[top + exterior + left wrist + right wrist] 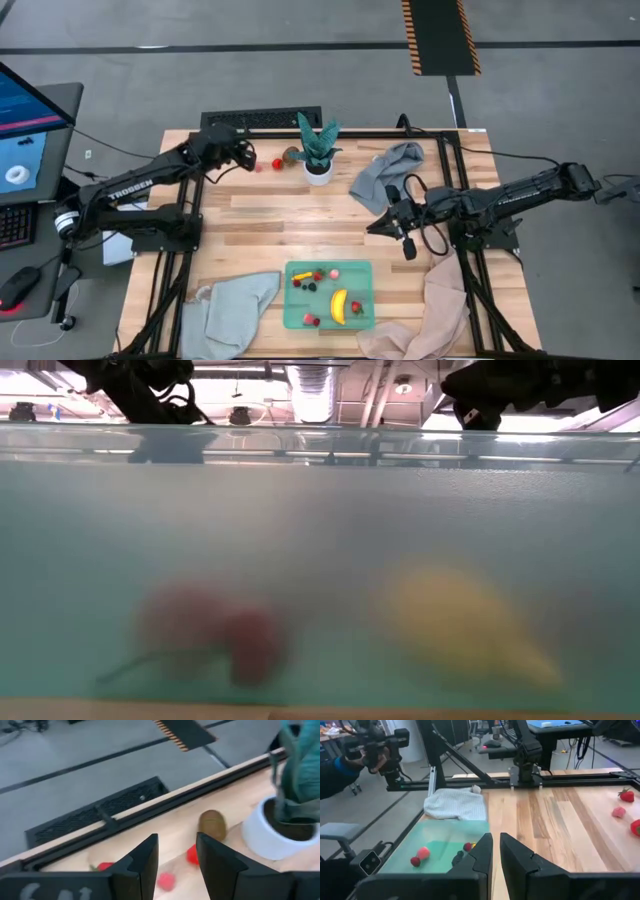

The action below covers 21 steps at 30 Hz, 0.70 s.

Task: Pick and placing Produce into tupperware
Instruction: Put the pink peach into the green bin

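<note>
From above, we see the tupperware (329,294) at 6 o'clock on the tabletop (290,225), holding one banana (339,306), two strawberries we can count (356,308), two pink pieces (333,273) and a few dark berries (311,286) too small to number. At 11 o'clock, just left of the potted plant (318,150), lie one brown round piece (291,155) and two red bits (277,163). The left hand (247,156) hovers beside them; the right hand (375,228) hangs at 3 o'clock, well apart from the container. Three cloths lie about: one at 1 o'clock (385,175), one at 7 (235,310), one at 5 (425,315).

At table height, we look through the container wall (320,510) at one yellow blur (460,620) and one red blur (210,635).

Past the left wrist, its two fingers (145,860) stand moderately apart and empty, with the brown piece (212,824), three red or pink pieces (192,855) and the white pot (270,832) beyond.

Past the right wrist, the fingers (482,855) sit nearly together, gripping nothing. Beyond them lie the container (440,852), one cloth (455,804), and three red or pink pieces at the far edge (626,795).
</note>
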Each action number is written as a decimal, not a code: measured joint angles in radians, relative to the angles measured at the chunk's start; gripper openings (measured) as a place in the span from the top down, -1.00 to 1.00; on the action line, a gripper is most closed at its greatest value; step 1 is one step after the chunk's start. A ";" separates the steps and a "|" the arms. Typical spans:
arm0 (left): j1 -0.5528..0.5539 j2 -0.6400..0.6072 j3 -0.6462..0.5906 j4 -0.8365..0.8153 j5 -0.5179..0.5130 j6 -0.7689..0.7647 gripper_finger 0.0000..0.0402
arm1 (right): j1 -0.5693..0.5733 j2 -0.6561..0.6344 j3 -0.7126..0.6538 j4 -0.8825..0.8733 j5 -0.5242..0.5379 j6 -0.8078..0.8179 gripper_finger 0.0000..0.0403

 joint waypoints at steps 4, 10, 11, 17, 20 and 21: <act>0.005 0.028 0.000 -0.057 -0.032 -0.024 0.39 | 0.000 0.000 0.000 -0.010 0.000 0.000 0.71; 0.008 0.157 0.000 -0.081 0.041 -0.044 0.28 | 0.000 0.000 0.000 -0.015 0.000 -0.001 0.71; 0.008 0.184 0.000 -0.074 0.050 -0.046 0.24 | 0.000 0.000 0.000 -0.015 0.000 -0.001 0.71; 0.008 0.348 0.004 -0.045 0.074 -0.053 -0.05 | 0.000 0.000 0.000 -0.014 0.000 -0.001 0.71; 0.008 0.410 0.005 -0.033 0.036 -0.054 -0.11 | 0.000 0.000 0.000 -0.014 0.000 -0.001 0.71; 0.008 0.429 0.005 -0.019 0.035 -0.053 -0.12 | 0.000 0.000 0.000 -0.015 0.000 -0.001 0.71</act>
